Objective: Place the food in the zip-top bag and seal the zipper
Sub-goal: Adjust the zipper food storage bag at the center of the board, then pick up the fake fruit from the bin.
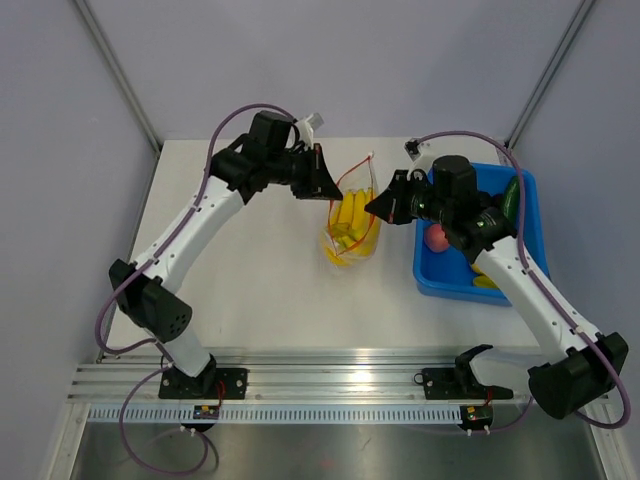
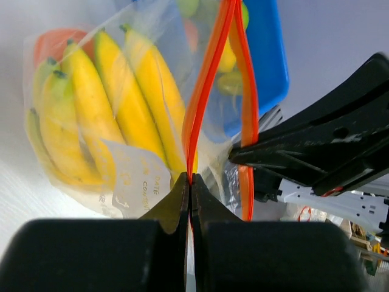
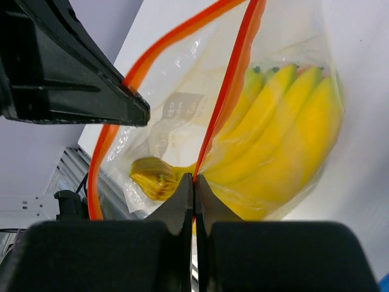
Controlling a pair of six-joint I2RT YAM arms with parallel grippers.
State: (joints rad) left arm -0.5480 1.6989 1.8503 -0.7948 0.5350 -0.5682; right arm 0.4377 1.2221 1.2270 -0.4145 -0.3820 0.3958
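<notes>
The clear zip-top bag (image 1: 351,230) hangs over the table's middle with yellow bananas (image 1: 350,222) inside. Its orange-red zipper (image 1: 352,172) gapes open between my two grippers. On the bag's left side my left gripper (image 1: 326,188) is shut on one zipper strip (image 2: 200,115), bananas (image 2: 109,109) behind the plastic. The right gripper (image 1: 376,207) is shut on the other strip (image 3: 228,91) on the bag's right side, bananas (image 3: 279,134) beyond it. A pink-red peach (image 1: 436,238) lies in the blue bin.
The blue bin (image 1: 525,232) stands at the right, holding a green cucumber (image 1: 512,200) and a yellow piece (image 1: 486,281) under my right arm. Grey walls enclose the table at the back and sides.
</notes>
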